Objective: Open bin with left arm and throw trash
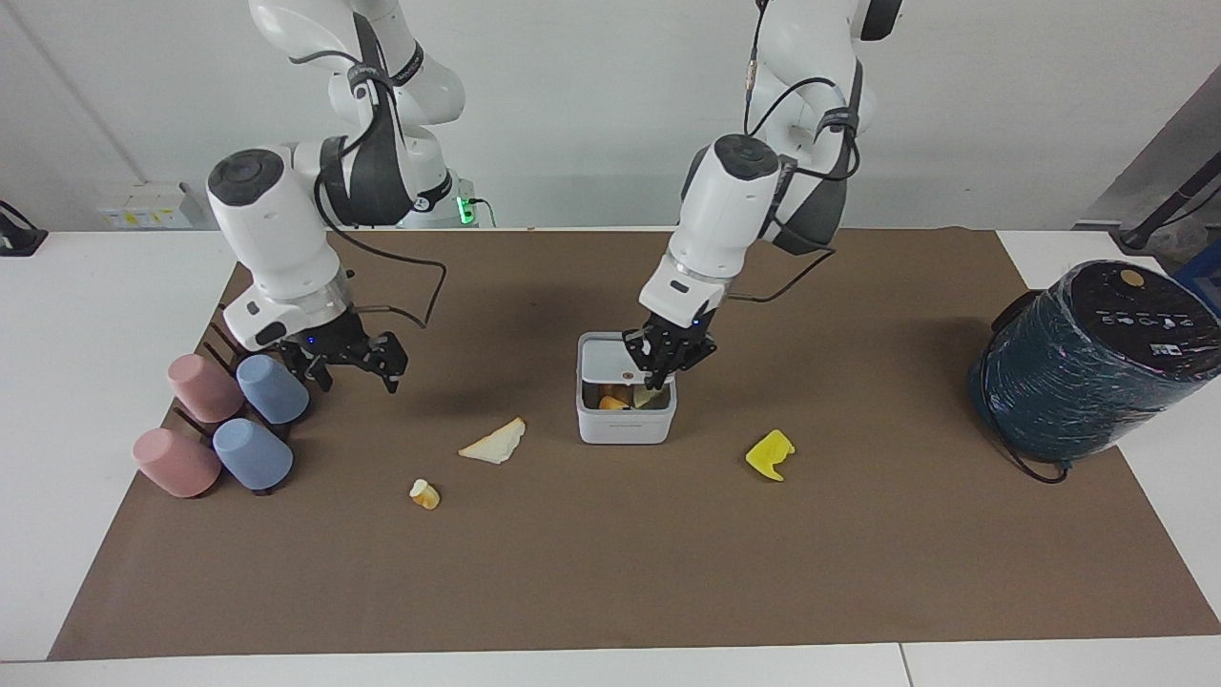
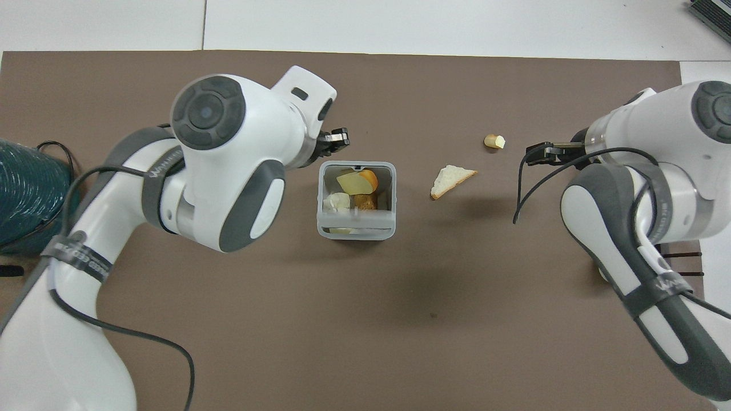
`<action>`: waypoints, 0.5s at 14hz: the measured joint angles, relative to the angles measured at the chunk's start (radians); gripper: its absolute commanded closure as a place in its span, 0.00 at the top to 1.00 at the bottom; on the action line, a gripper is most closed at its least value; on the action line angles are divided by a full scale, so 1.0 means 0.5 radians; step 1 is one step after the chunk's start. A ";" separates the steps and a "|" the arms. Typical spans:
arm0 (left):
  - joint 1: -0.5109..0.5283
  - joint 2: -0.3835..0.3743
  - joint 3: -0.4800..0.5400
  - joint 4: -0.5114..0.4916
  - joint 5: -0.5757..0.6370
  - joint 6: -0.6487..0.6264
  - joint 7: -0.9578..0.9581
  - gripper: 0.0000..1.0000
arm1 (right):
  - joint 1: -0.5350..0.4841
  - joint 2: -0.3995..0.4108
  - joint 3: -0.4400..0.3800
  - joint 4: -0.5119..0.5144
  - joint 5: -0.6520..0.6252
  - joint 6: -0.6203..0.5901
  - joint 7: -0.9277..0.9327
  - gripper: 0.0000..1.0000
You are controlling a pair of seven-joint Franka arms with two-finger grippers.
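Note:
The white bin [image 1: 625, 422] [image 2: 356, 233] stands mid-mat with its lid [image 1: 605, 357] raised upright on the robots' side; several scraps lie inside. My left gripper [image 1: 657, 379] [image 2: 340, 137] hangs shut over the bin's rim at the corner toward the left arm's end, holding nothing. The trash lies on the mat: a yellow wrinkly piece [image 1: 769, 455], which the left arm hides in the overhead view, a beige wedge [image 1: 494, 444] [image 2: 451, 180] and a tiny white-and-tan chunk [image 1: 425, 493] [image 2: 494, 141]. My right gripper [image 1: 351, 368] [image 2: 538, 155] is open and empty, well above the mat beside the cups.
Pastel cups [image 1: 272, 388] lie on a dark rack at the right arm's end of the table. A large dark teal cylinder [image 1: 1087, 363] [image 2: 28, 200] with a cable sits at the left arm's end. The brown mat [image 1: 610, 572] covers most of the table.

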 measured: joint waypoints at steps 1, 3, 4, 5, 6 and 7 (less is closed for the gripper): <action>0.054 0.006 0.001 0.020 0.000 -0.001 0.016 0.64 | 0.014 0.050 0.000 -0.023 0.000 0.103 0.000 1.00; 0.134 0.032 0.003 0.002 0.000 0.030 0.100 0.80 | 0.043 0.147 0.000 -0.047 0.000 0.333 0.000 1.00; 0.167 0.049 0.004 -0.019 0.000 0.051 0.157 0.89 | 0.058 0.194 0.000 -0.049 0.000 0.452 0.000 1.00; 0.200 0.064 0.004 -0.047 0.000 0.079 0.212 0.95 | 0.068 0.243 0.000 -0.050 0.000 0.567 0.000 1.00; 0.221 0.074 0.005 -0.080 0.000 0.109 0.251 0.99 | 0.072 0.290 0.000 -0.051 0.000 0.670 0.000 1.00; 0.234 0.077 0.005 -0.124 0.000 0.158 0.284 1.00 | 0.073 0.336 0.000 -0.051 -0.001 0.766 -0.005 1.00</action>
